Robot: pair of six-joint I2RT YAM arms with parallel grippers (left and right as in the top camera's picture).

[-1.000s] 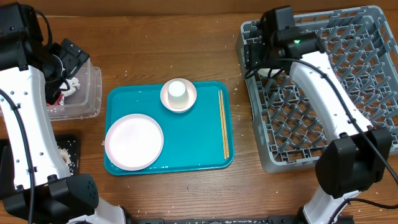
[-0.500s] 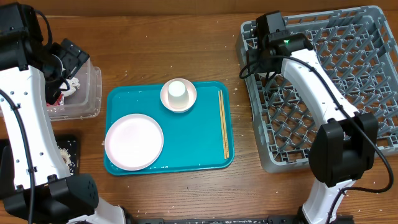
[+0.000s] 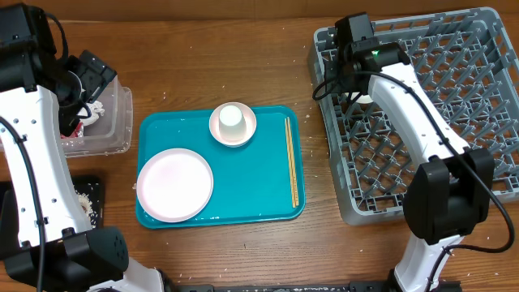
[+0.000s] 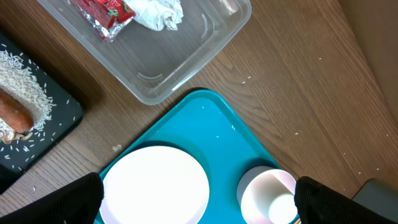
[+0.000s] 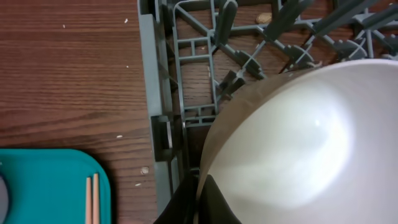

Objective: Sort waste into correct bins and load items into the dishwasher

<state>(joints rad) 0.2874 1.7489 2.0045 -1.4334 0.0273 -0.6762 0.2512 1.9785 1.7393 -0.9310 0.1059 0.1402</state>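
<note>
Wooden counter (image 3: 211, 65) is carrying everything. Biggest, the grey dish rack (image 3: 478, 81), is sitting at 3 o'clock. The teal tray (image 3: 251, 178) is lying at centre, w/ the clear tub (image 3: 122, 122) at 9 and the black tray (image 3: 93, 195) at 8.

Right jaws are pinching shut on the rim of the white bowl (image 5: 298, 137), inside the rack's 10 o'clock corner among the pegs. Left jaws are hanging wide open near the tub, gripping nothing.

Large plate (image 3: 174, 185) is lying at the teal tray's 8 o'clock. Small bowl (image 3: 247, 130) w/ the cup (image 3: 232, 118) in it is sitting at 12, chopsticks (image 3: 291, 162) along the 3 o'clock edge. Napkin (image 4: 158, 12) & wrapper (image 4: 102, 12) are lying in the tub, sausage (image 4: 13, 112) & rice (image 4: 28, 81) on the black tray.

Waste looks sorted, so racking the bowl is prob. the step in hand. Next: seating it btwn pegs, releasing, then going for the teal tray's dishes.
</note>
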